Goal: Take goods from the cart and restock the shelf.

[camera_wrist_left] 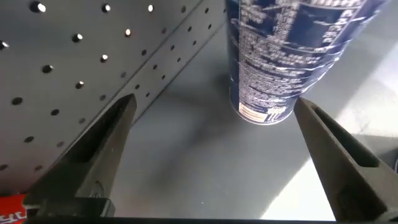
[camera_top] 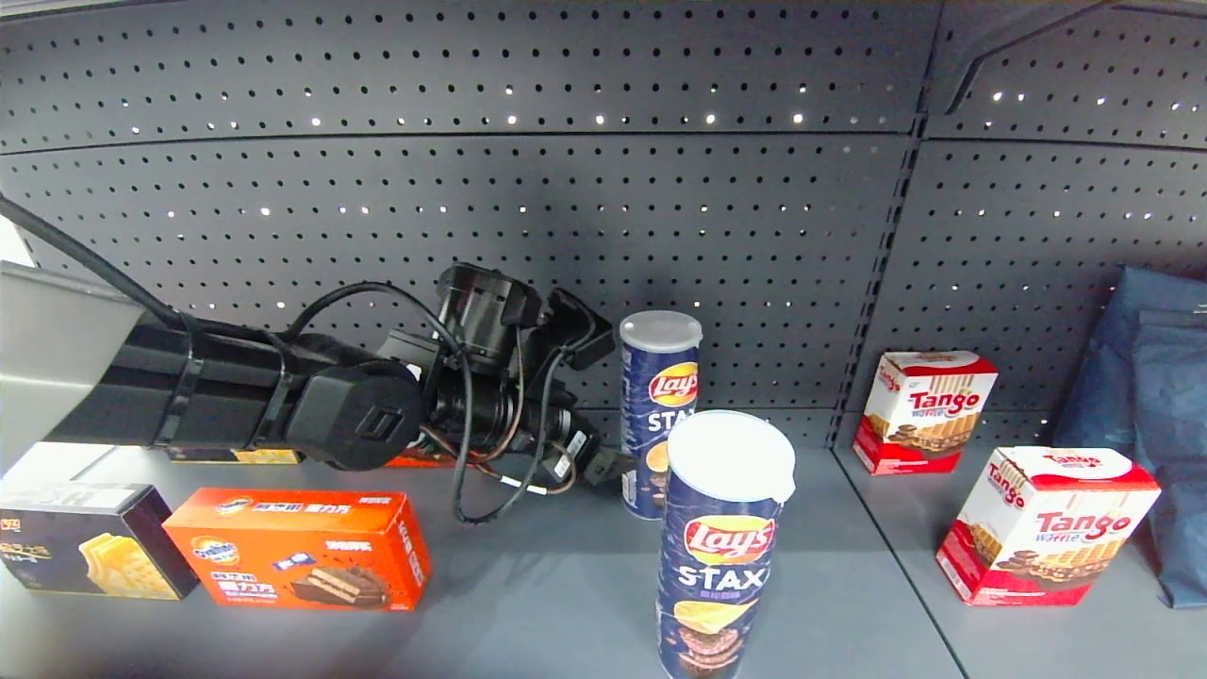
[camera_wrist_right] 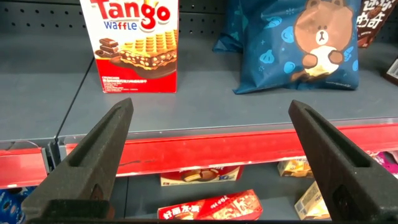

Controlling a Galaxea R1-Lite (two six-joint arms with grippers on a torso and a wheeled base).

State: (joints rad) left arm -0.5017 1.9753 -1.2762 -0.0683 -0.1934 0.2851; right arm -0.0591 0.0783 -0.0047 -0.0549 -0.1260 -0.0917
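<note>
My left tool (camera_wrist_left: 214, 102) is released and spread wide. The rear chip can (camera_wrist_left: 280, 56) stands upright on the shelf (camera_wrist_left: 205, 174), straight ahead, just beyond it.

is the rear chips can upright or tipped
Upright: the rear chips can stands on its base on the shelf, lid on top.

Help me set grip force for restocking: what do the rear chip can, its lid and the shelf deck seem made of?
Rear chip can: probably a paperboard tube in a glossy printed wrap; the print shows a slight sheen.
Lid: likely plastic, milky and translucent, with a matte finish.
Shelf deck: apparently painted sheet metal, smooth grey satin, with soft reflections under the boxes.
</note>
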